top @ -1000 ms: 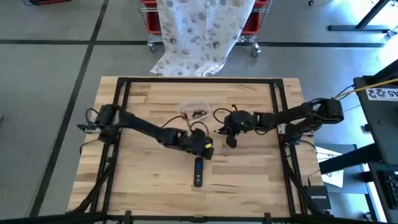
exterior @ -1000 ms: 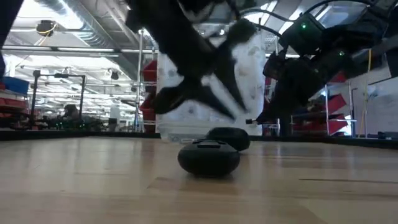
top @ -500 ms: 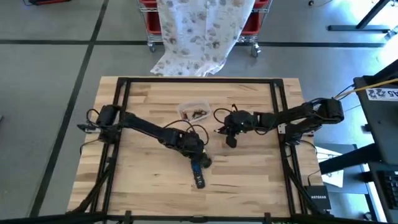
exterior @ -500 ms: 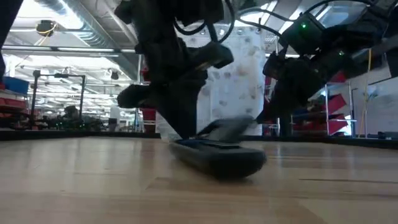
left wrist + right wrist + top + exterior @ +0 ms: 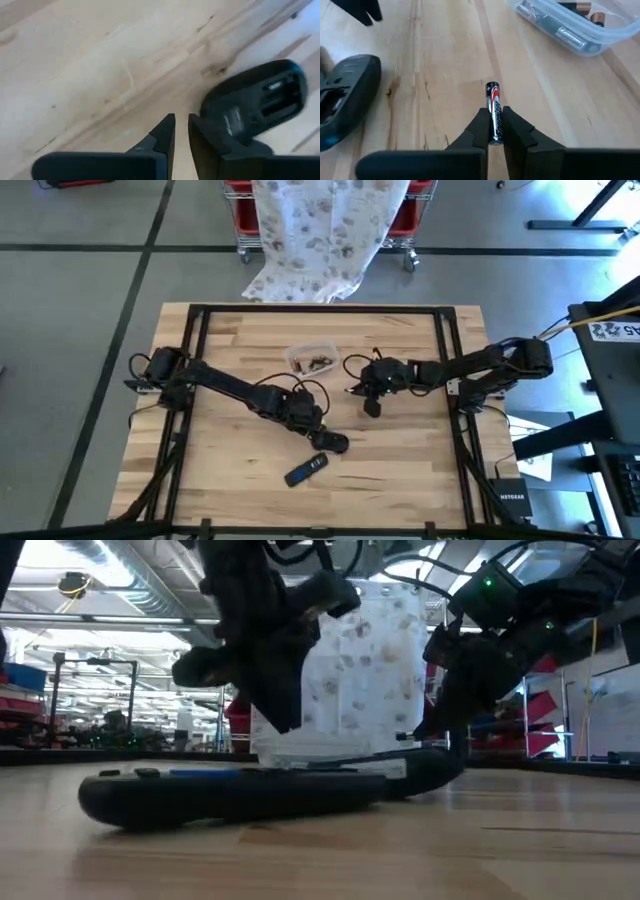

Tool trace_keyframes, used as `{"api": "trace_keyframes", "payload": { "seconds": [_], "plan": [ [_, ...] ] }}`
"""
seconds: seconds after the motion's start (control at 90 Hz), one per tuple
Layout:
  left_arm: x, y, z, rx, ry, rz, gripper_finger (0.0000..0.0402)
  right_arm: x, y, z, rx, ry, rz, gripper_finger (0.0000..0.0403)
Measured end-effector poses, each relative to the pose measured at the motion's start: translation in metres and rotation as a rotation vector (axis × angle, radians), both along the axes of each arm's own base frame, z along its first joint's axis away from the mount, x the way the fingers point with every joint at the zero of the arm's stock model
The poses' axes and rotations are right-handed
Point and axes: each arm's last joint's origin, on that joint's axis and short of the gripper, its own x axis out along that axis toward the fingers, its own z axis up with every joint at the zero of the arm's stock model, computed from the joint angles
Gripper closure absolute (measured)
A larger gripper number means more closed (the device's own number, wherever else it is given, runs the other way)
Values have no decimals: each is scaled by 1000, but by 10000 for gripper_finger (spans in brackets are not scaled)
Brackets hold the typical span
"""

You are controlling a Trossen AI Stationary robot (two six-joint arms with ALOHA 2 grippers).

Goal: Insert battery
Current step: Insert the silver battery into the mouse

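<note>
A long dark remote [image 5: 307, 471] with a blue stripe lies slantwise on the wooden table [image 5: 230, 480], broadside to the low view [image 5: 230, 795]. Beside its far end lies a dark rounded piece [image 5: 333, 442] with an open battery compartment [image 5: 272, 97], also in the right wrist view [image 5: 345, 100]. My left gripper [image 5: 312, 420] hangs close by the rounded piece, fingers nearly together [image 5: 181, 120] with nothing between them. My right gripper [image 5: 370, 402] is shut on a black and red battery [image 5: 493, 107], above the table and to the right of the rounded piece. My right gripper pinches the battery's rear half [image 5: 494, 131] between its two fingers. The battery lies along the fingers. Its black, plus-marked end [image 5: 491, 86] sticks out past the fingertips. It is lifted clear of the table.
A clear plastic tub [image 5: 312, 360] holding spare batteries [image 5: 570, 35] stands at the middle of the table's far half. A black frame runs along the table's edges [image 5: 440, 310]. Bare wood lies to the left and right of the remote.
My left gripper dipped onto the remote, then drew back up a little. The remote has swung from lying near-to-far to lying slantwise, its near end gone toward the table's left. My right gripper has kept still with the battery.
</note>
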Motion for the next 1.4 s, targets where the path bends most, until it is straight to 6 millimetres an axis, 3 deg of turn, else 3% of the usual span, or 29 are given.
{"api": "trace_keyframes", "payload": {
  "seconds": [0.211,0.456,0.667,0.933,1.067,1.156,1.267,1.4],
  "plan": [
    [5,-20,0,-116,-85,-166,368,0,0,0,2,1,3,396],
    [13,-22,-29,-186,-129,-158,368,0,0,0,0,7,7,396],
    [13,-1,-36,-117,-97,-115,368,-1,0,-1,-9,12,15,396],
    [23,52,-35,17,-139,-53,368,-2,0,-2,-8,27,16,396],
    [25,76,-23,52,-150,-61,371,-2,0,-2,-7,34,16,393],
    [23,78,-1,73,-196,-86,382,-2,0,-3,-6,38,16,396],
    [17,64,26,84,-264,-150,397,-3,0,-3,-6,40,15,396],
    [15,35,38,-47,-344,-287,400,-2,0,-3,-10,38,16,396]
  ]
}}
